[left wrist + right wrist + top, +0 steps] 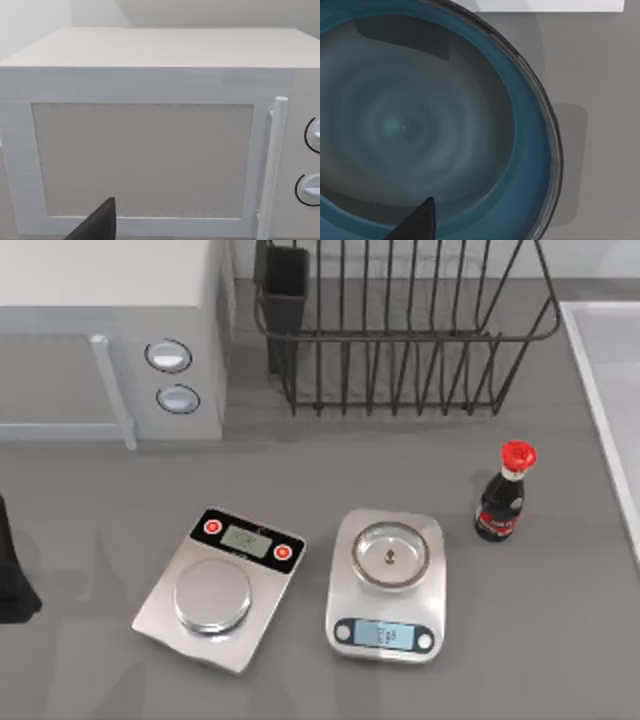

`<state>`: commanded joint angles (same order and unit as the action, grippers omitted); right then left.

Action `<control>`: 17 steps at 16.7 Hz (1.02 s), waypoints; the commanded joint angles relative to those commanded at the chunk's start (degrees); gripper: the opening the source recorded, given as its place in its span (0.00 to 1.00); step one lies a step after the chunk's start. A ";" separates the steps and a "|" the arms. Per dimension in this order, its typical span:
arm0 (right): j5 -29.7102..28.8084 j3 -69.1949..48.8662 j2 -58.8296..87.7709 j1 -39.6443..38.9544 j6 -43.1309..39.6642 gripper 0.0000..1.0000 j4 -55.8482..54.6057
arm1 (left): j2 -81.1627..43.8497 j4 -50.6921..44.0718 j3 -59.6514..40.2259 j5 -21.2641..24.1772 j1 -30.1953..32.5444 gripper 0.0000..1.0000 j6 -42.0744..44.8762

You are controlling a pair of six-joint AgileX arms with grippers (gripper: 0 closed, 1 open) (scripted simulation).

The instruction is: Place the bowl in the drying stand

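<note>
The bowl (420, 125) is seen from close above in the right wrist view, blue inside with a dark rim, resting on the grey table. A dark tip of my right gripper (417, 225) hangs over its inner edge. The drying stand (400, 337), a black wire rack with upright bars, stands at the back middle of the table, its black cutlery cup (284, 290) at the left end. My left gripper (97, 225) faces the microwave door, and a dark part of my left arm (12, 575) sits at the table's left edge.
A white microwave (110, 330) fills the back left. A black-topped scale (220, 585) and a silver scale (387, 585) with a steel pan (390, 555) lie in front. A red-capped dark bottle (503, 495) stands right of them. A white tray (610, 390) borders the right.
</note>
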<state>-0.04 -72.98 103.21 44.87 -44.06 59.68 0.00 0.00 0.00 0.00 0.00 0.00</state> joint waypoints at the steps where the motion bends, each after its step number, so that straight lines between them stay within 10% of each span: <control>1: 0.00 1.83 0.88 -0.01 0.01 1.00 -2.88 | 0.00 0.00 0.00 0.00 0.00 1.00 0.00; 10: -0.02 8.66 4.19 0.06 -0.01 1.00 -12.77 | 0.00 0.00 0.00 0.00 0.00 1.00 0.00; 17: -0.02 8.66 4.19 0.06 -0.01 0.47 -12.77 | 0.00 0.00 0.00 0.00 0.00 1.00 0.00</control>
<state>-0.05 -64.33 107.40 44.92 -44.07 46.91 0.00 0.00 0.00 0.00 0.00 0.00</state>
